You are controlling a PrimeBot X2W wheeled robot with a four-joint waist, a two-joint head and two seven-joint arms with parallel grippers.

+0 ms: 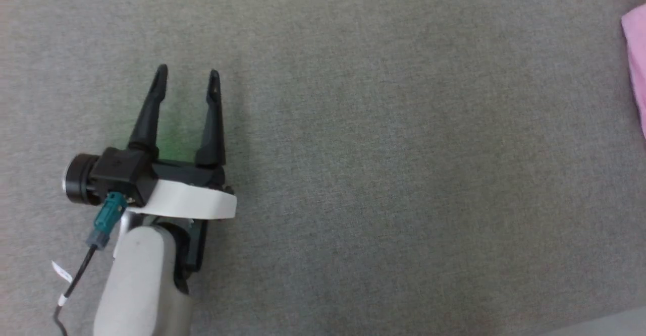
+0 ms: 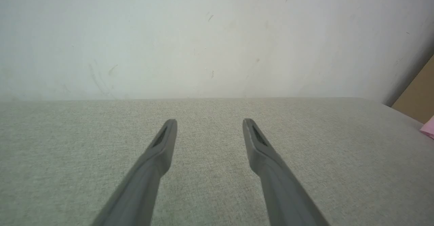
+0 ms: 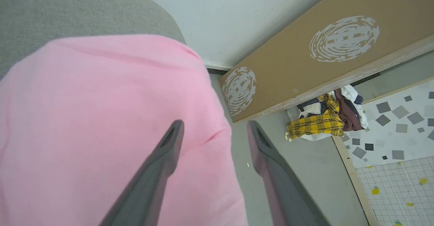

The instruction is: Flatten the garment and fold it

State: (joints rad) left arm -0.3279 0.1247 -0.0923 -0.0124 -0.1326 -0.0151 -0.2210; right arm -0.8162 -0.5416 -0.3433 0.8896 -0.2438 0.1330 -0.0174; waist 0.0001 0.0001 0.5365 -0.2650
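- Pink and thin, the garment [image 3: 101, 117] lies at the right end of the grey fabric surface [image 1: 404, 174]. In the right wrist view it covers the rounded corner of this surface and reaches over its edge.
- In the head view a small part of the garment shows at the right border, well apart from the left gripper [image 1: 187, 73].
- The left gripper is over bare grey fabric, its two fingers spread wide with nothing between them.
- The right gripper [image 3: 214, 124] is above the garment's edge. Its fingers stand apart, released, and no cloth is pinched between them.
- Beyond the surface, a brown board [image 3: 322, 59] with white round patterns stands by the white wall [image 2: 203, 32], and a pile of clothes [image 3: 322, 120], one piece yellow checked, lies on the floor beside it.
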